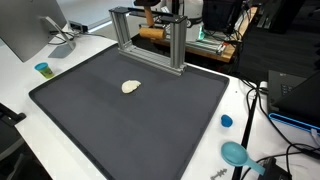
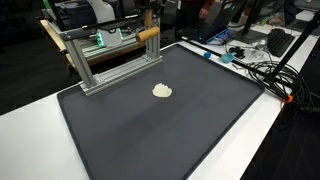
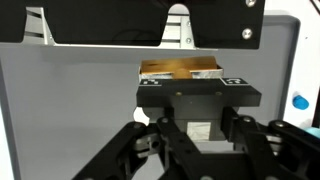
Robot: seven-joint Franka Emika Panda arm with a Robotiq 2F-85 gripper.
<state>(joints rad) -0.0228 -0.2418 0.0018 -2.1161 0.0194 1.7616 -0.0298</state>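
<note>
A: Gripper (image 3: 192, 82) status?
B: It's clamping a wooden tool (image 3: 180, 70) btw its fingers, jaws closing only as far as the tool lets them.
A: Where's the tool hanging?
B: Up by the top bar of the alu frame (image 2: 85, 60), at the far edge of the mat (image 2: 170, 140). A cream lump (image 2: 162, 91) is lying mid-mat, well apart.

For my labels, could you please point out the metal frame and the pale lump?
metal frame (image 1: 179, 45), in an exterior view, front upright post
pale lump (image 2: 162, 91), in an exterior view, its middle
</note>
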